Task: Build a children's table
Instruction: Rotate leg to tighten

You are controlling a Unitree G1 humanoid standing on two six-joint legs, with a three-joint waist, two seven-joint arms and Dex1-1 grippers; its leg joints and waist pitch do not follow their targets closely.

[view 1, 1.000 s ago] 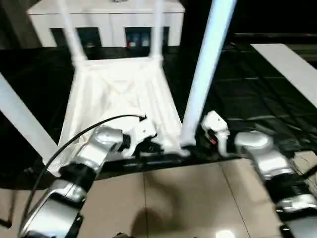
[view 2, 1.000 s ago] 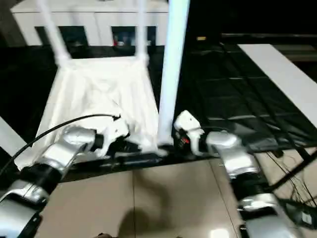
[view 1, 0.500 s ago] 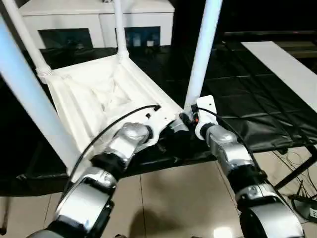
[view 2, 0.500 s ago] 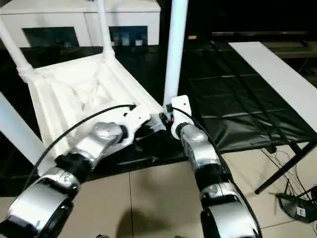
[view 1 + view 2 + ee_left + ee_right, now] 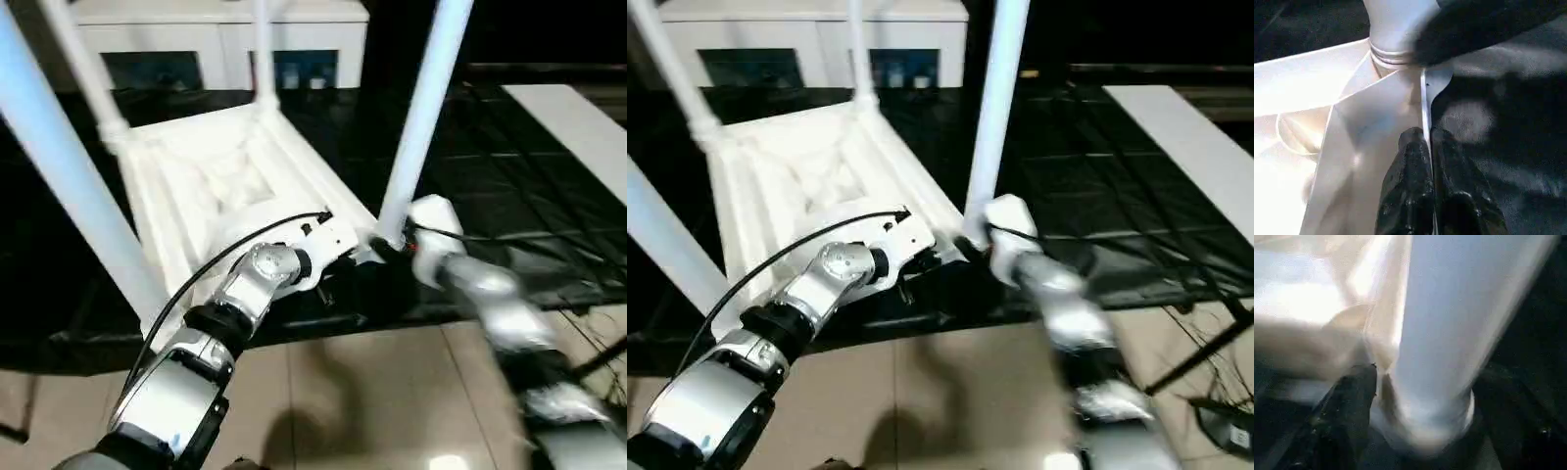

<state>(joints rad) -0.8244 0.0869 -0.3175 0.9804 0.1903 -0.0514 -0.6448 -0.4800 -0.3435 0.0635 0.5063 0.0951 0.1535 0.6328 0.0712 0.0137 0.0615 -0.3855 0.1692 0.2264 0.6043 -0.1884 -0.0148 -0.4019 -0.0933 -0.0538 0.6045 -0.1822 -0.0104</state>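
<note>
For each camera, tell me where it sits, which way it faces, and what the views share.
Head eyes: look forward and down at the upturned top, four legs up, over both forearms.
Left wrist: looks along the left gripper, shut on the top's rim.
Right wrist: looks along the right gripper, fingers either side of the near right leg.
Shared: that leg's corner socket.

Your robot's left forearm [image 5: 181, 377] is rounded silver metal with black joint rings, and a thin black cable [image 5: 211, 274] arcs along it to a white wrist housing [image 5: 328, 240]. Your right forearm [image 5: 495, 304] matches, silver with a white wrist block. Glossy black fingers [image 5: 1415, 196] look rubbery.
</note>
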